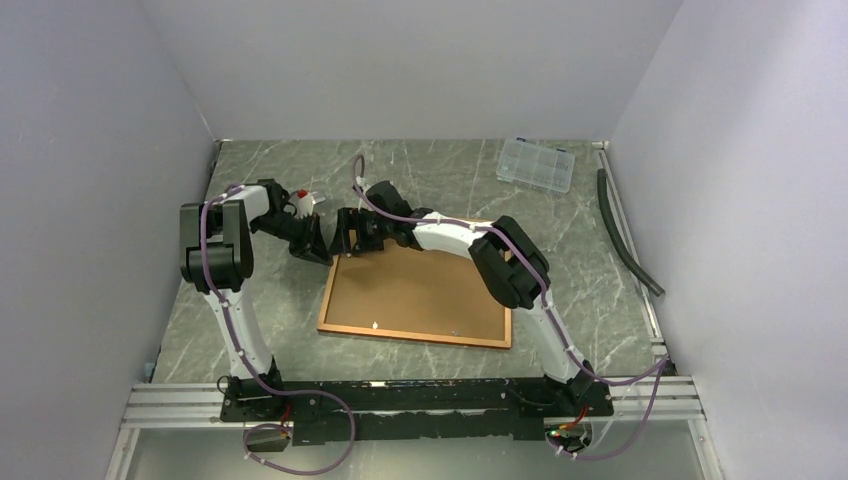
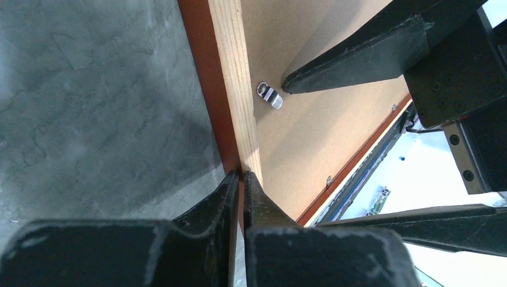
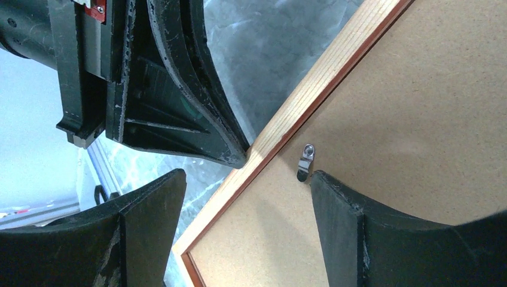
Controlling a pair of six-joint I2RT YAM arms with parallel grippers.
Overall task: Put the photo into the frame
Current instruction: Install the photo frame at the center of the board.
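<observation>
Left rail of frame [image 1: 415, 295] between fingers of wide-spread right gripper [image 3: 246, 174], pinched-together empty left gripper [image 2: 242, 174] against it

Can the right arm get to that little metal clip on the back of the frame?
Probably yes. The right end effector is open, with one finger right beside the clip and nothing between them. The left end effector rests closed against the frame at its rim, off to the side.

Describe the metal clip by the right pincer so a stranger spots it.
Find the frame lying back-up mid-table, brown backing board showing. Go to its far left corner. The clip is the silver tab inside the pale rail, by a fingertip of the right pincer, unlike the near-edge clips.
</observation>
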